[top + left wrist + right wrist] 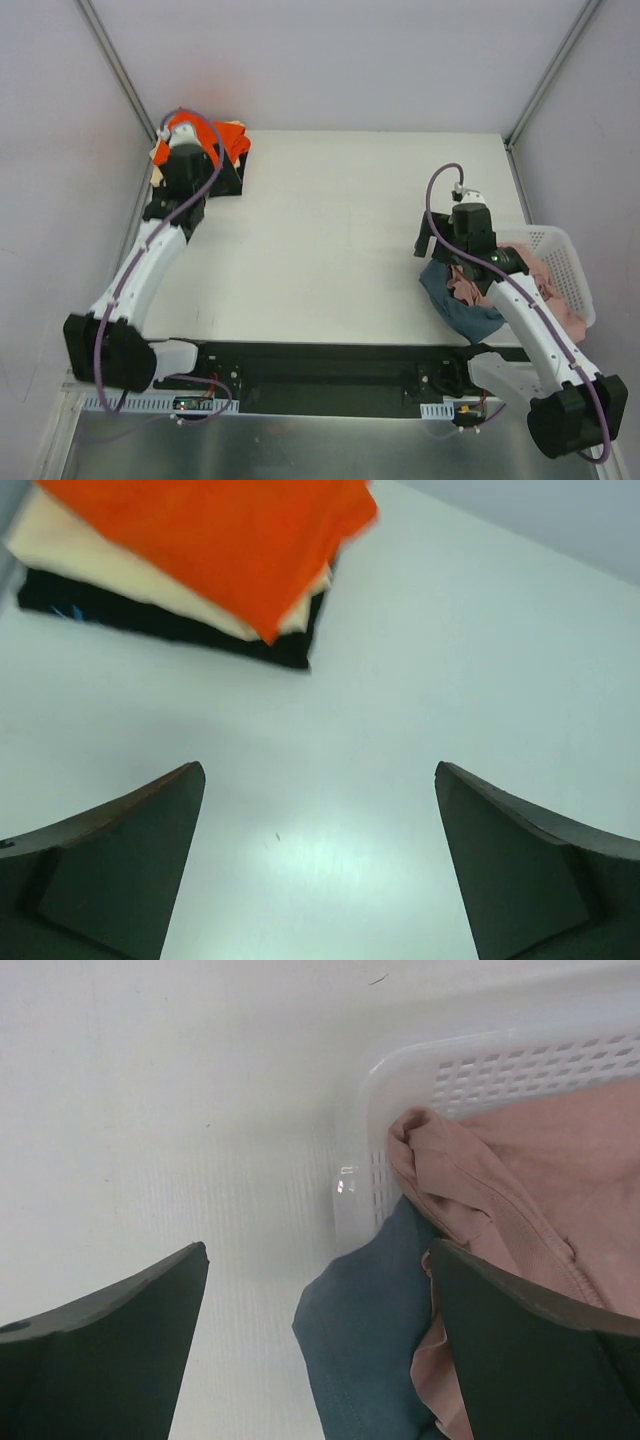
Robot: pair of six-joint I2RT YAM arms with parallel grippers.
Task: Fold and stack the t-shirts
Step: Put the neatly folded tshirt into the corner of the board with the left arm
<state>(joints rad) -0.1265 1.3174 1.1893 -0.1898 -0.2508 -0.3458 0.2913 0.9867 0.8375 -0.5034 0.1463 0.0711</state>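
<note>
Right jaws: were spread wide and held nothing; they were poised over the corner of the basket (470, 1065), with one finger seen against the pink shirt (520, 1190). Whether it was touched could not be told.
Pink shirt: was bunched inside the basket, with a fold draped over the rim.
Blue shirt (365, 1330): was spilled out over the basket corner onto the surface (150, 1110), partly under the pink one.
Left jaws: were spread wide and held nothing; they were hung over bare surface just beside the stack.
Stack: was set at the far left corner, with the orange shirt (220, 530) laid on the cream shirt (90, 555) and the black shirt (150, 625) at the bottom. The orange one was set askew and overhung the others.
Step judged: the next shirt was to be drawn from the basket by the right arm.
Grip: only one shirt was best pinched, at an edge rather than in a bunched fold. The pink fold on the rim was judged the easiest hold, since it lay uppermost.
Lift: a straight rise clear of the rim was called for, then a carry to the open middle of the surface.
Risk: the blue shirt might be dragged along, or the basket snagged and shifted.
</note>
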